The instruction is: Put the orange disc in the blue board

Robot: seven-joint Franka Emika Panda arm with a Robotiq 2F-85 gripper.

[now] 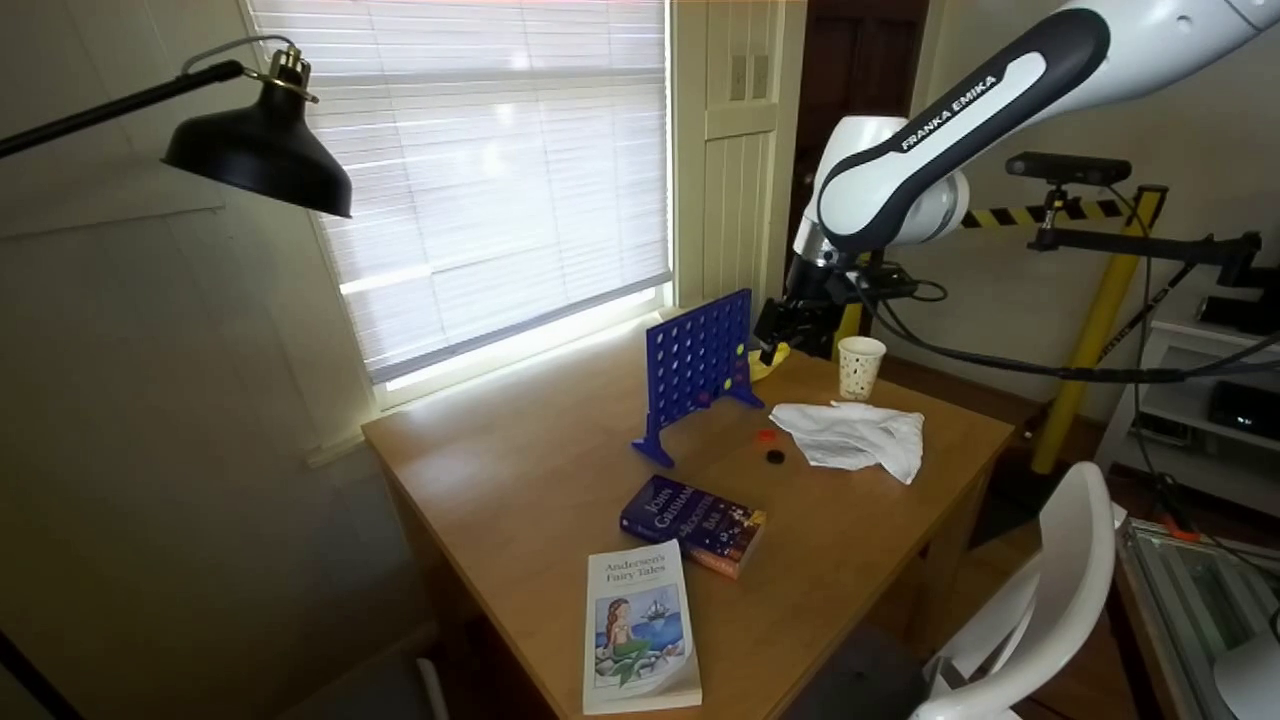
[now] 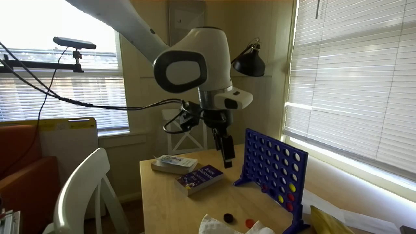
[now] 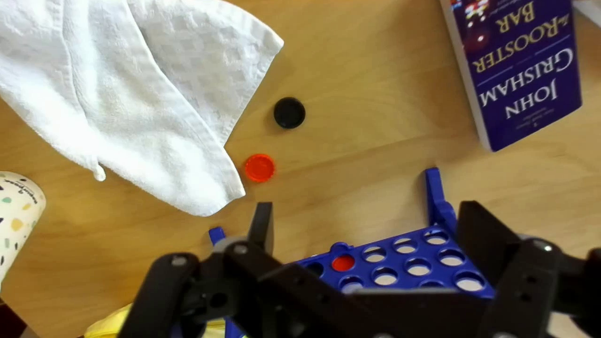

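The orange disc (image 3: 259,167) lies flat on the table, close to the corner of the white cloth. It also shows in both exterior views (image 1: 766,436) (image 2: 250,223). The blue board (image 1: 700,350) stands upright on its feet, with a few red and yellow discs in its lower holes at one end; it also shows in an exterior view (image 2: 276,156) and the wrist view (image 3: 363,269). My gripper (image 3: 366,206) is open with nothing between its fingers. It points down above the table beside the board, higher than the disc and apart from it; both exterior views show it (image 1: 770,345) (image 2: 226,159).
A black disc (image 3: 289,112) lies near the orange one. A white cloth (image 3: 141,94) and a paper cup (image 1: 860,365) are on the table. Two books (image 1: 690,520) (image 1: 640,630) lie toward one end. A yellow item (image 2: 328,221) lies by the board's end.
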